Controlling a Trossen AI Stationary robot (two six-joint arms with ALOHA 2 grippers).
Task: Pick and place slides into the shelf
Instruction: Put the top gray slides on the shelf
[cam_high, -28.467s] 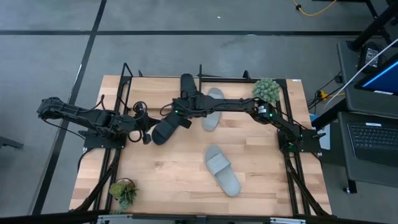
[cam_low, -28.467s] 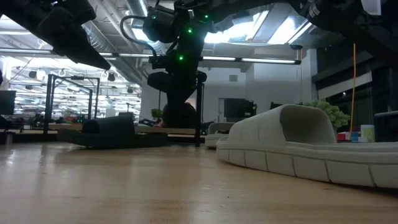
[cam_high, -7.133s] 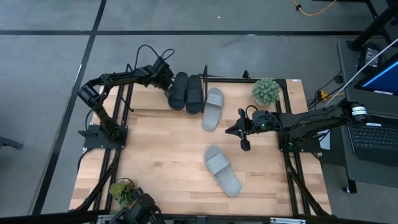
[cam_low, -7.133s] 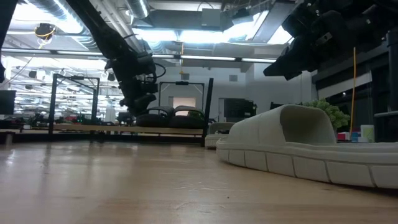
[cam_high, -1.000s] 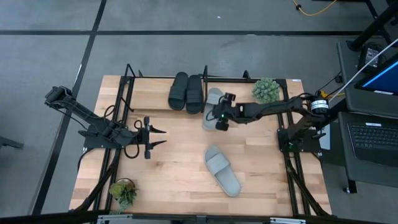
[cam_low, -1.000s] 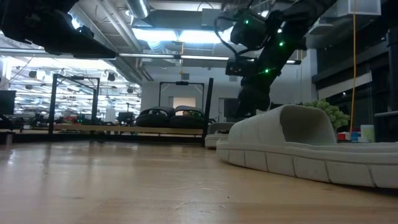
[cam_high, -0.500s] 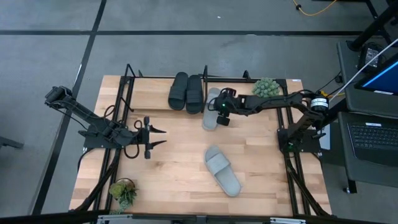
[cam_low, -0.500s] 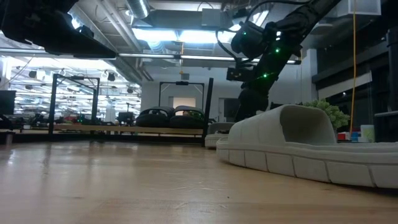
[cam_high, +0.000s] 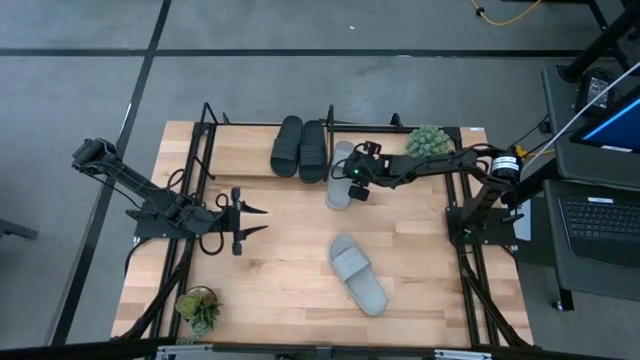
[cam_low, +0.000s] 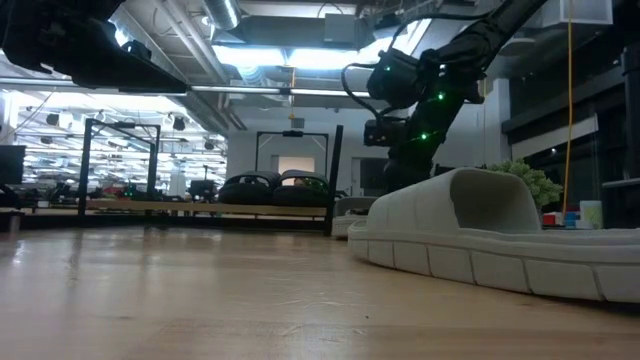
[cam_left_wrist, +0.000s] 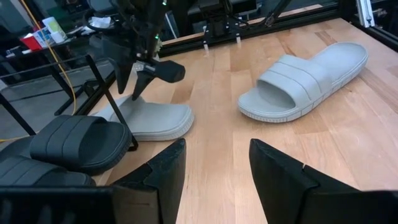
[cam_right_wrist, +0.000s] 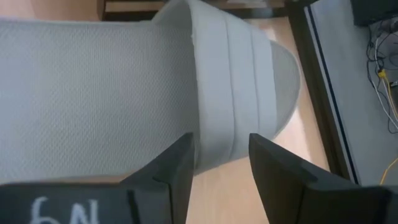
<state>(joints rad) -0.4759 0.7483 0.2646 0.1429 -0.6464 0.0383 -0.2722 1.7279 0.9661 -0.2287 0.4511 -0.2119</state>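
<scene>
Two black slides (cam_high: 300, 148) lie side by side on the shelf (cam_low: 150, 206) at the table's far edge. Just right of the shelf's end, a pale grey slide (cam_high: 341, 172) lies sole down on the tabletop. My right gripper (cam_high: 351, 181) is down on it and part open around its strap. A second pale grey slide (cam_high: 357, 273) lies sole down nearer the front. My left gripper (cam_high: 246, 220) waits open at the left, holding nothing. My right gripper comes from above, pointing down, and has the far grey slide's strap (cam_right_wrist: 221, 134) between its two fingers (cam_right_wrist: 171, 165), near one side of the strap. One finger stands at the strap's heel-side edge, the other toward the toe. The slide still rests sole down on the table.
One potted plant (cam_high: 428, 145) stands at the far right corner, close to my right arm; another (cam_high: 200, 306) stands at the near left corner. Bare wood lies between my left gripper and the near grey slide. The shelf board left of the black slides is bare.
My right gripper has moved to the right and down onto the far grey slide's strap. The slide has stayed where it was.
</scene>
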